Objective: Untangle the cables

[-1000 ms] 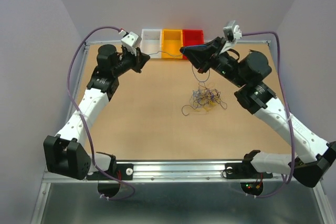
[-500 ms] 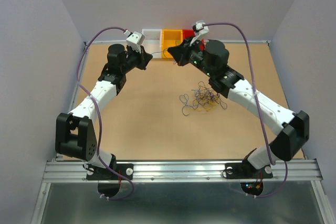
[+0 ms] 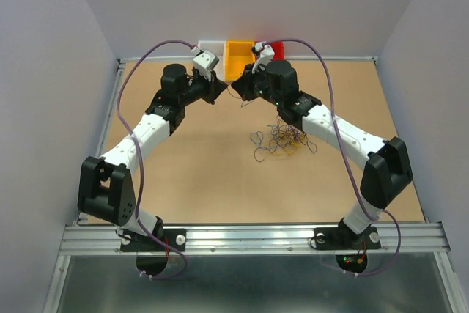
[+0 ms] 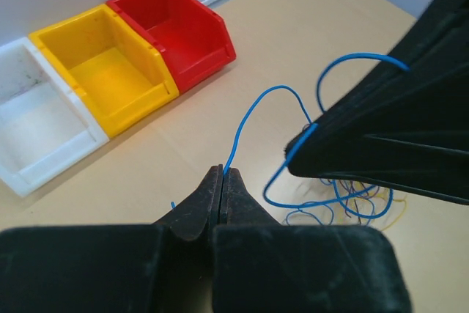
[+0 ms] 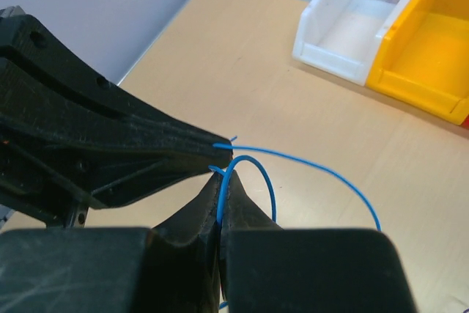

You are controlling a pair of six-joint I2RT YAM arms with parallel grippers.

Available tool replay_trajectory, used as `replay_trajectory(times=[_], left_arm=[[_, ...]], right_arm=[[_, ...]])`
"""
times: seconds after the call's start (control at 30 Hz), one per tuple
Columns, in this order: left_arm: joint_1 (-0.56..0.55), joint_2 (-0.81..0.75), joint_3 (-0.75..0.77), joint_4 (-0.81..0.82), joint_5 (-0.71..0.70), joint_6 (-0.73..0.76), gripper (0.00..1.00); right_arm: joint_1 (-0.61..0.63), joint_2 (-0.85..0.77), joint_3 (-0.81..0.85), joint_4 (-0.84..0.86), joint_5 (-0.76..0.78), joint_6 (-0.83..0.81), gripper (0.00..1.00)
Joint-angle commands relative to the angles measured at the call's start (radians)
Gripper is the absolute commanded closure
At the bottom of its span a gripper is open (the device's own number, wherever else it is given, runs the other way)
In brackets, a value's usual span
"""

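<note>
The cables [image 3: 282,139] lie as a loose tangle of thin purple, yellow and dark wires on the table, right of centre; they also show in the left wrist view [image 4: 352,203]. A thin blue wire [image 4: 249,115] hangs between the two grippers, clear of the tangle. My left gripper [image 3: 224,91] is shut on one end of it [image 4: 222,171]. My right gripper [image 3: 235,96] is shut on a loop of the same wire [image 5: 222,181], a little further along. The two grippers' tips almost touch, above the table in front of the bins. The blue wire arcs away to the right in the right wrist view [image 5: 315,166].
A white bin [image 3: 210,48], a yellow bin [image 3: 238,60] and a red bin [image 3: 277,50] stand in a row at the table's back edge, just behind the grippers. The wooden table [image 3: 190,166] has a metal rail along its near edge.
Both arms have swung inward: the right gripper moved left from the red bin to in front of the yellow bin, the left moved right to meet it. The tangle has spread slightly.
</note>
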Motion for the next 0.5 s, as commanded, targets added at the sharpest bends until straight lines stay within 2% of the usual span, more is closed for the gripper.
replay_trajectory(times=[0.0,0.17,0.4,0.43,0.47], left_arm=[[-0.015,0.025,0.070,-0.091,0.047,0.029,1.00],[-0.015,0.080,0.158,-0.185,0.060,0.035,1.00],[-0.015,0.112,0.256,-0.415,0.106,0.133,1.00],[-0.017,0.114,0.261,-0.444,0.122,0.158,1.00],[-0.017,0.111,0.267,-0.473,0.162,0.184,1.00]], right_arm=[[-0.007,0.008,0.054,0.029,-0.009,-0.095,0.99],[-0.009,-0.010,0.017,0.026,0.055,-0.186,1.00],[-0.009,-0.076,-0.094,0.024,0.086,-0.308,0.92],[-0.009,-0.090,-0.113,0.024,0.074,-0.308,0.99],[-0.009,-0.113,-0.136,0.023,0.057,-0.308,0.99]])
